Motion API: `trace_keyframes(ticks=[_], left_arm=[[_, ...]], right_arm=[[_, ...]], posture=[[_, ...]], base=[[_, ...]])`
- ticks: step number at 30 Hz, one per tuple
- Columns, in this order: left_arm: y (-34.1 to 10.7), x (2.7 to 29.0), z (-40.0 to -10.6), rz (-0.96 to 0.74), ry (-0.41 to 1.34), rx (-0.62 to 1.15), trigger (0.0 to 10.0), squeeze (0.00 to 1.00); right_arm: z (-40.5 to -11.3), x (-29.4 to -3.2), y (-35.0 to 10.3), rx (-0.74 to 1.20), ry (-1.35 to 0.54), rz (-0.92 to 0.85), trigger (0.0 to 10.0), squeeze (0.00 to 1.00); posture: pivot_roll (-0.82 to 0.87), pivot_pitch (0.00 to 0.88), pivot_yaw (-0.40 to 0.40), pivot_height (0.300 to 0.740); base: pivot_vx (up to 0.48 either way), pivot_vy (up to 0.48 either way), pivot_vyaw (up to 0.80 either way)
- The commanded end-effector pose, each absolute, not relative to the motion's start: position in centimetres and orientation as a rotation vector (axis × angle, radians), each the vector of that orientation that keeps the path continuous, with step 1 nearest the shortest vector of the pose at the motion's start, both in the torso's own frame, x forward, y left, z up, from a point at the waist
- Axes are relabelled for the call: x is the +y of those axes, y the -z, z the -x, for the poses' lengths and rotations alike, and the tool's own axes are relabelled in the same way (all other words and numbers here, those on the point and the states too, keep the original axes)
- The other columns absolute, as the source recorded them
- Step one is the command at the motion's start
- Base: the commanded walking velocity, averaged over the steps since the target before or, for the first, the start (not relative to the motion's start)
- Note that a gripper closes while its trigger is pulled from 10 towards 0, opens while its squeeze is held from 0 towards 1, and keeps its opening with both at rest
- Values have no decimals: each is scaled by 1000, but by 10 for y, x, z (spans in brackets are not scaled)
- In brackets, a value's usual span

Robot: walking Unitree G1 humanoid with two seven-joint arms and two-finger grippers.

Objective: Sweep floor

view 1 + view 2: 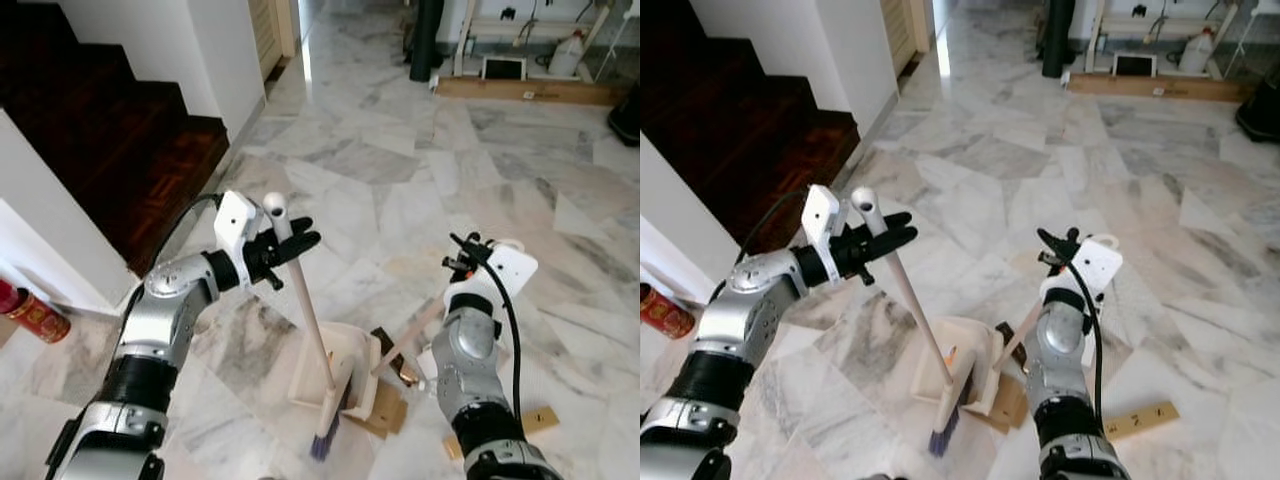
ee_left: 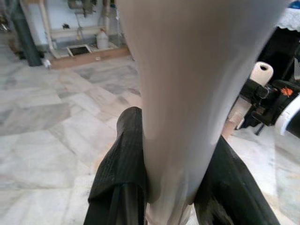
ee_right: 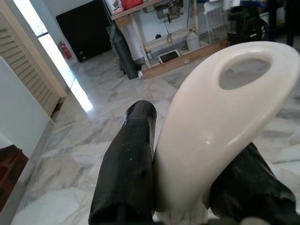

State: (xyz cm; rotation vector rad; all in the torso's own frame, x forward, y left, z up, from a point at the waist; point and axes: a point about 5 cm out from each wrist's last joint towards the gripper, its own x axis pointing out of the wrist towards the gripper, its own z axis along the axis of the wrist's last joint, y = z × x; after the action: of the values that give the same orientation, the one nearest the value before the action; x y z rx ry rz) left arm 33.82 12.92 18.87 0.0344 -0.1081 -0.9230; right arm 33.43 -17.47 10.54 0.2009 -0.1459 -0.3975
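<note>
Down at six o'clock, nearest the robot, the broom's purple bristles (image 1: 324,440) rest against the open mouth of the cream dustpan (image 1: 352,372), which lies on the marble floor (image 1: 400,160) beside some flat cardboard scraps (image 1: 385,408). To do this step well, I judge the bristles should be drawn in short, low strokes toward the pan while the pan's lip stays flat on the floor, so nothing slips under it. At about nine o'clock the left gripper (image 1: 287,244) has its jaws clamped on the broom (image 1: 305,300) just below the top of the handle, elbow bent, the stick leaning down toward the pan. At about three o'clock the right gripper (image 1: 470,256) has its jaws clamped on the looped white end of the dustpan handle (image 3: 213,122), forearm raised steeply. Farther off, at ten o'clock, dark wooden stairs (image 1: 120,130) rise.
</note>
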Motion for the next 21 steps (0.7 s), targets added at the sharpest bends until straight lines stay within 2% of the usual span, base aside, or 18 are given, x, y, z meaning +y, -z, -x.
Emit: trace_keyframes(ticks=[1,13,14,15,21], left_arm=[[-212,146,-340,-93,788,-228,10000,0],[-236,157,-330,-103,619,-358,10000,0],[-236,159,-329,-113,569,-375,10000,0],[-236,166,-331,-154,436,-400,10000,0],[-236,167,-332,-221,308,-467,10000,0]], right_arm=[[-338,-173,-116,-205,388,-223,10000,0],[-342,-173,-121,-220,375,-231,10000,0],[-343,-171,-121,-217,369,-232,10000,0],[-344,-168,-121,-213,353,-233,10000,0],[-347,-166,-124,-215,331,-232,10000,0]], posture=[[121,0,55,740],[126,0,37,740],[134,0,19,740],[140,0,6,740],[132,0,-14,740]], base=[[0,0,0],[0,0,0],[0,0,0],[0,0,0],[0,0,0]])
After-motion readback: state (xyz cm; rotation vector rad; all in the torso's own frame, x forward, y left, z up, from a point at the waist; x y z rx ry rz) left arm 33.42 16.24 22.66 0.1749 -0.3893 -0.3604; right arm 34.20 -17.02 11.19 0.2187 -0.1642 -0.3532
